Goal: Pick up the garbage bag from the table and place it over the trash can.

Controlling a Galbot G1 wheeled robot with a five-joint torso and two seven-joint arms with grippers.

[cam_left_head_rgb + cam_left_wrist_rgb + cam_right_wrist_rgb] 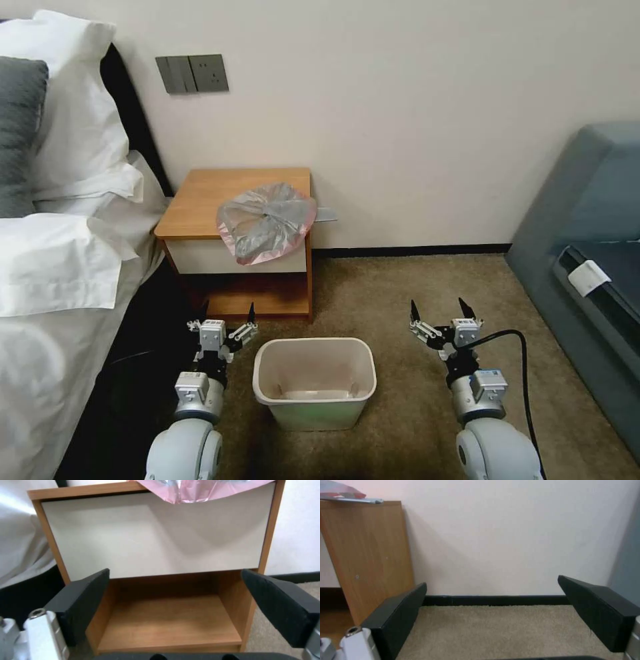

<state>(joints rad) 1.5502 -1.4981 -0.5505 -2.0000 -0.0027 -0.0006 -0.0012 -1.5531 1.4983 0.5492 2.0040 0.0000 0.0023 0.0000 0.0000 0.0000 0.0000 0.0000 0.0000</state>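
On table (200, 200): garbage bag (267, 220), well beyond both open, empty hands, left hand (227, 320), right hand (440, 313).

Your head camera looks down on the table (200, 200) from afar; both wrist cameras sit low, the left facing it, the right catching its side panel.

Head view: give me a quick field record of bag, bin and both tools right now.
garbage bag: crumpled on the table, at its front right, edge hanging over the drawer front
trash can: on the carpet before the table, upright, unlined
left tool: open, low beside the bin's left, holding nothing
right tool: open, low to the bin's right, holding nothing
task state: bag not yet picked up
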